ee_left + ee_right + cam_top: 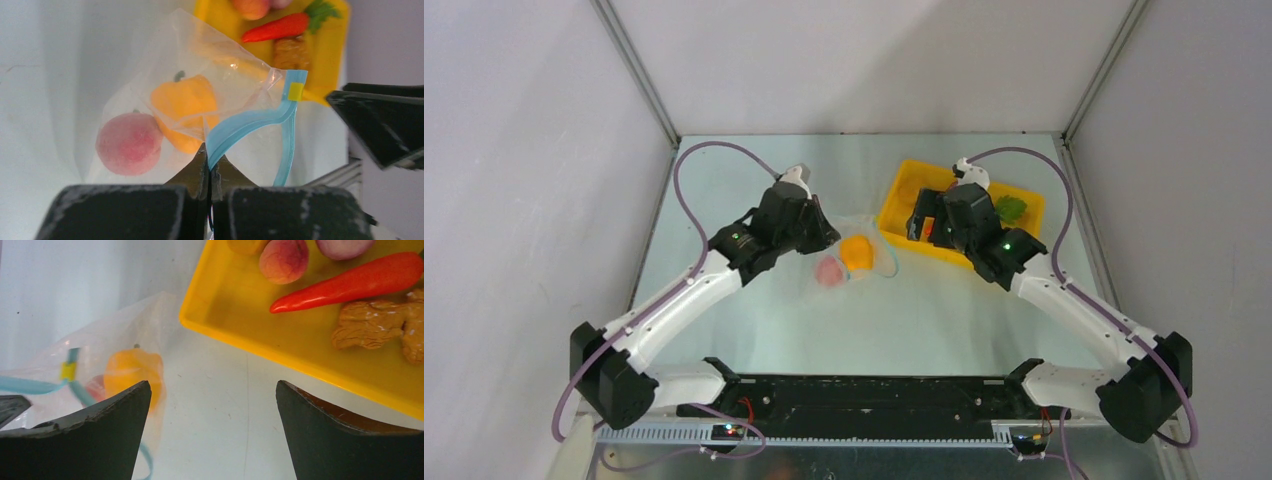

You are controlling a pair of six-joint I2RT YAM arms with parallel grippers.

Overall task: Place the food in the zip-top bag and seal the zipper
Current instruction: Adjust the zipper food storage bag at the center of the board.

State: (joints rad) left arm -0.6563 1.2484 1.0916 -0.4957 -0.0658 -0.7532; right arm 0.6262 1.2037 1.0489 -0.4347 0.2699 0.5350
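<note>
Pinching the zipper (pixel 250 120) tight in the left gripper (pixel 210 160), lifting one lip of the bag (pixel 220 55), itself lying on the table (pixel 944 320) just beside the tray (pixel 220 305). Hovering the right gripper (pixel 212 385) wide and empty at the tray's near rim. Probably risking the thin strip slipping from the pinch and the mouth sagging shut, or a tug dragging the light bag and rolling things out. Holding a yellow fruit (pixel 185 100) and a peach (pixel 129 142) in the bag. Carrying a carrot (pixel 350 280), a second peach (pixel 283 260), an onion (pixel 345 246) and amber pieces (pixel 372 325) in the tray.
</note>
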